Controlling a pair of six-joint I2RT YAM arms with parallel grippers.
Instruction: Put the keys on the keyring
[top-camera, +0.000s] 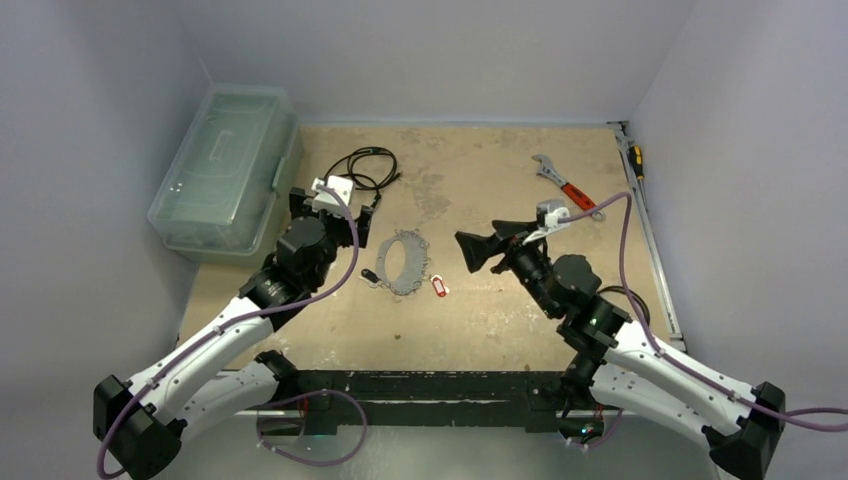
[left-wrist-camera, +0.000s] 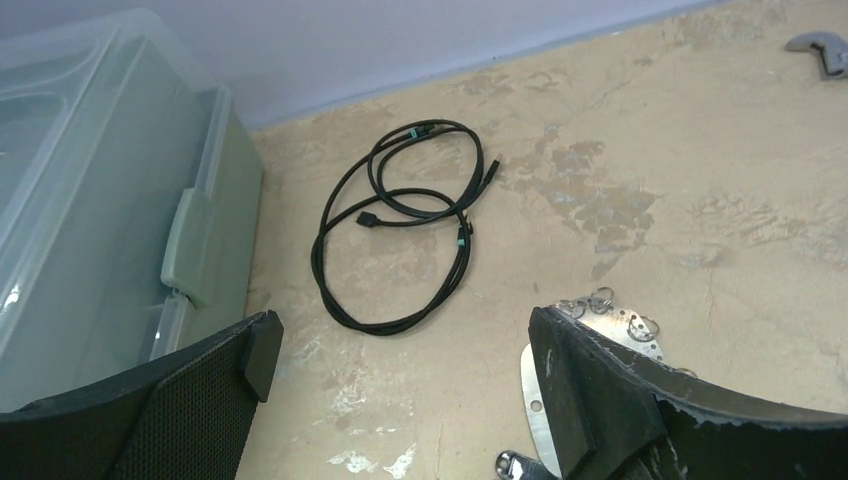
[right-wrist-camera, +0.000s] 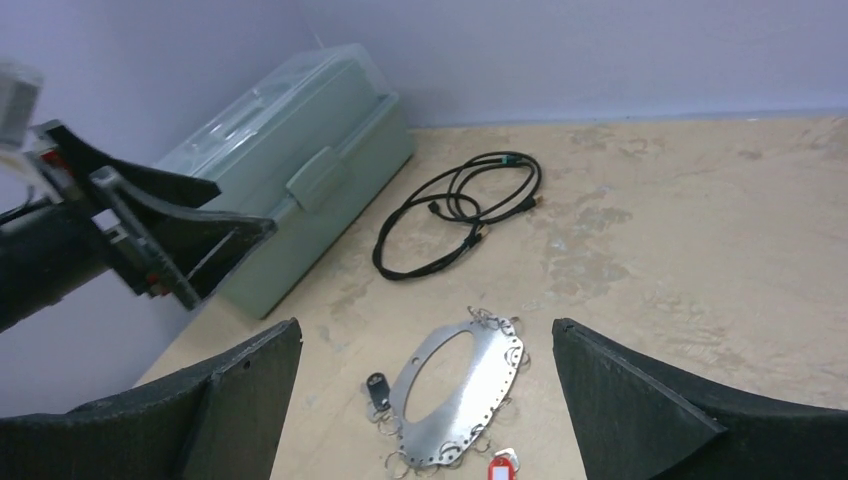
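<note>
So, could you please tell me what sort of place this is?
Most likely a robot test bench in a lab or workshop: a worn tabletop boxed in by plain pale walls, with a wrench, a coiled black cable and a clear plastic storage box lying about.

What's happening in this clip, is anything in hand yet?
Nothing is held. The left gripper and right gripper are both open, flanking the keyring, a flat oval metal loop lying on the table. A dark-headed key lies beside its left side and a red-tagged key near its front right. Whether either is attached cannot be told.
</note>
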